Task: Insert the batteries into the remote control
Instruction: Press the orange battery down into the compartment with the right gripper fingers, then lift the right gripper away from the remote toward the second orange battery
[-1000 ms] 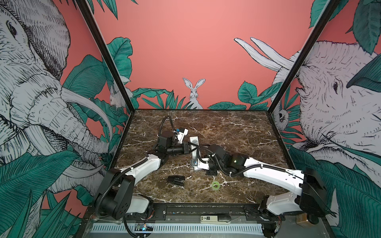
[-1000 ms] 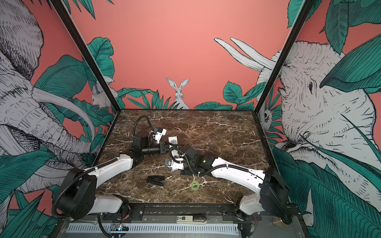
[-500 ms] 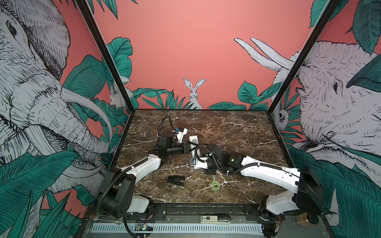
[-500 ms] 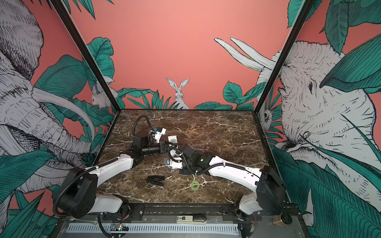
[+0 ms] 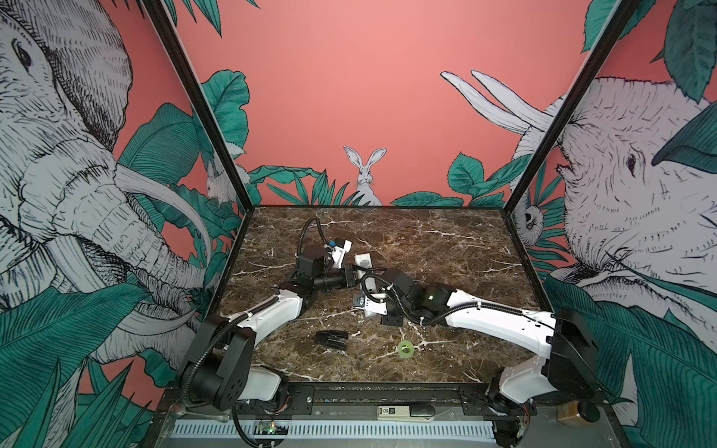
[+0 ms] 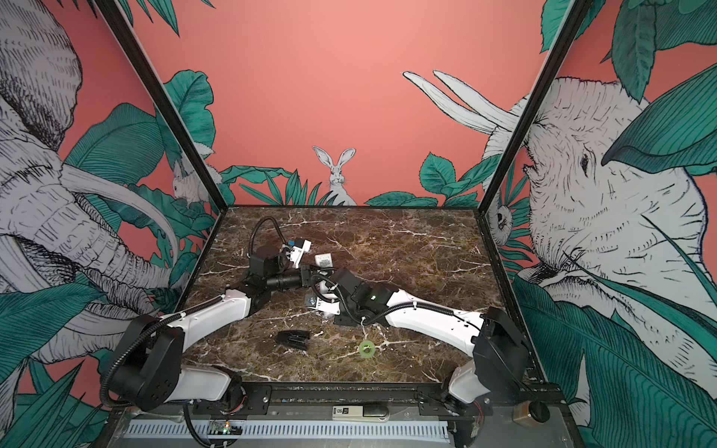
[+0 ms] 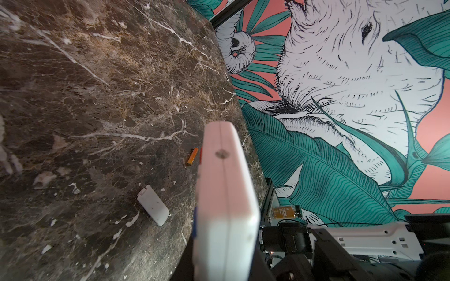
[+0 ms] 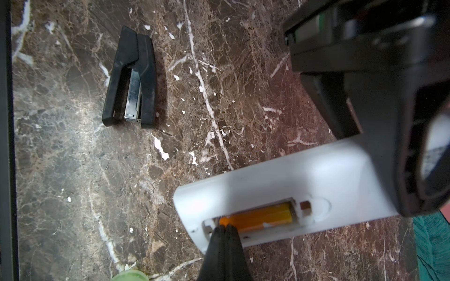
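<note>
**Entry 1: remote** (image 8: 280, 175). We find it near the middle of the table (image 5: 446, 252). It is white and slim, with its plain back facing up. The left gripper (image 8: 384, 158) is clamped tight on one end of it. The left wrist view shows the remote edge-on, jutting out from that grip. We cannot tell whether it clears the table.

**Entry 2: bay** (image 8: 253, 233). This is an open recess in the remote's back.
- Contents: one seated battery (image 8: 260, 216), orange, lying lengthwise in the recess.

**Entry 3: right gripper** (image 8: 225, 233). Its fingers are pressed together with nothing between them. The tips sit against one end of the seated battery, at the end of the bay.

**Entry 4: loose battery** (image 7: 192, 157). It is orange and lies flat on the table, outside the remote. We see it only in the left wrist view.

**Entry 5: cover** (image 7: 153, 208). It is a small white rectangle lying flat on the table, apart from the loose battery and from the remote.

**Entry 6: stapler** (image 5: 331, 339). It is black and lies on the table toward the front, between the two arms. The right wrist view shows its metal channel.

**Entry 7: tape ring** (image 5: 406, 348). It is green and lies flat on the table, near the stapler but not touching it.
</note>
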Motion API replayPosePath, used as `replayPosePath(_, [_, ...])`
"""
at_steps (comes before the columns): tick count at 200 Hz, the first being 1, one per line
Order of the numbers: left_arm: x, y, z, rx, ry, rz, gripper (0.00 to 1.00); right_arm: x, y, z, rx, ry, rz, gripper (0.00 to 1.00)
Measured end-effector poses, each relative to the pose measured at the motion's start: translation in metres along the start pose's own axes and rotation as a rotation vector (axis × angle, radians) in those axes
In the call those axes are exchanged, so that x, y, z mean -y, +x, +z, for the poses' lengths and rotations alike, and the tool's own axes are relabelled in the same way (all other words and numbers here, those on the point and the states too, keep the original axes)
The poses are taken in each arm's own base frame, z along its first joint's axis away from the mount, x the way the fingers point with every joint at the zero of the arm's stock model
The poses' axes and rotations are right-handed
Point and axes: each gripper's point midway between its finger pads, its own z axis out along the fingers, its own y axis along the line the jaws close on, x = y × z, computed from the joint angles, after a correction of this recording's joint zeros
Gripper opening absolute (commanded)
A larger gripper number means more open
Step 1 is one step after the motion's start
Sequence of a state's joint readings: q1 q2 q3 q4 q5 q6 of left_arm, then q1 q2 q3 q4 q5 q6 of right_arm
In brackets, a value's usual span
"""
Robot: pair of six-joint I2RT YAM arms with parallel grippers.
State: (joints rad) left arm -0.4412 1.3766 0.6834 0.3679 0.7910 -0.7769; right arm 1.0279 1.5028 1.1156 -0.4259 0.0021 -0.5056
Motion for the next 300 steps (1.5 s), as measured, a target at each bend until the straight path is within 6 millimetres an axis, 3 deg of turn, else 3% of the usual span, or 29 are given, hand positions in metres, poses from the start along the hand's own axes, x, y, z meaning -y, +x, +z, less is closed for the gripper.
replayPosePath(16, [0.0, 0.0, 0.0, 0.0, -0.002, 0.0, 0.0, 0.0, 0.0, 0.0, -0.001, 0.001, 0.005, 0.05])
replayPosePath(62, [-0.001, 0.005, 0.001, -0.018, -0.003, -0.011, 0.0, 0.001, -0.003, -0.008, 0.04, 0.019, 0.016, 0.28])
replayPosePath(94, [-0.002, 0.006, 0.001, -0.025, 0.0, -0.026, 0.0, -0.003, -0.001, -0.02, 0.083, 0.021, 0.024, 0.31])
replayPosePath(147, [-0.024, -0.002, -0.004, 0.006, -0.04, -0.077, 0.0, -0.007, 0.005, -0.028, 0.107, 0.03, 0.035, 0.38])
replayPosePath(174, [-0.027, -0.002, -0.004, 0.012, -0.053, -0.07, 0.0, 0.005, 0.012, -0.03, 0.098, 0.054, 0.124, 0.39])
replayPosePath(206, [-0.034, 0.002, -0.006, 0.006, -0.095, -0.062, 0.0, 0.051, 0.04, -0.036, 0.074, 0.125, 0.391, 0.48])
replayPosePath(252, [-0.033, 0.003, -0.011, 0.008, -0.118, -0.029, 0.0, 0.103, 0.113, -0.049, 0.036, 0.194, 0.879, 0.58])
replayPosePath(267, [-0.034, 0.003, -0.011, 0.006, -0.123, -0.026, 0.0, 0.106, 0.132, -0.048, 0.026, 0.192, 0.992, 0.63])
replayPosePath(300, [-0.036, 0.004, -0.011, 0.007, -0.13, -0.02, 0.0, 0.083, 0.161, -0.024, -0.046, 0.118, 1.149, 0.68])
